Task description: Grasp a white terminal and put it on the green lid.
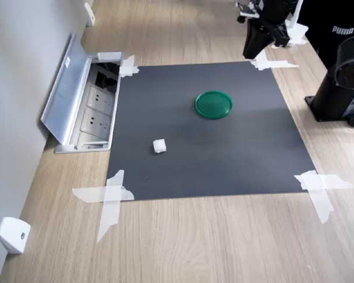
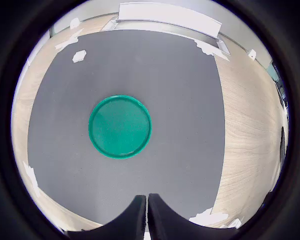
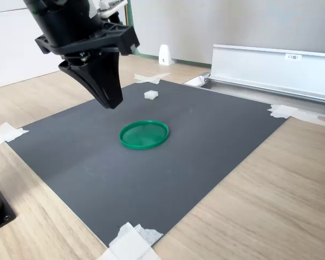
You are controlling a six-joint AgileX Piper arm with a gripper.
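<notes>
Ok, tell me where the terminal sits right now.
The terminal lies on the dark mat, apart from the lid, toward the first exterior view's lower left of it.

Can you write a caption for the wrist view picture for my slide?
Closed gripper above the gray mat, green lid empty, white terminal far off near the mat's corner.

This looks like an office or lab bench arranged for robot trials. A pale wood-grain counter (image 1: pixel 194 247) carries a dark grey mat (image 1: pixel 206 147) fixed at its corners with white tape strips (image 1: pixel 109 197). At the left of the first exterior view, a metal flap (image 1: pixel 65 88) stands open over recessed power sockets (image 1: pixel 97 115) set into the counter, against a plain grey wall (image 1: pixel 17 71). The black robot base (image 1: pixel 342 82) stands at the right edge.
</notes>
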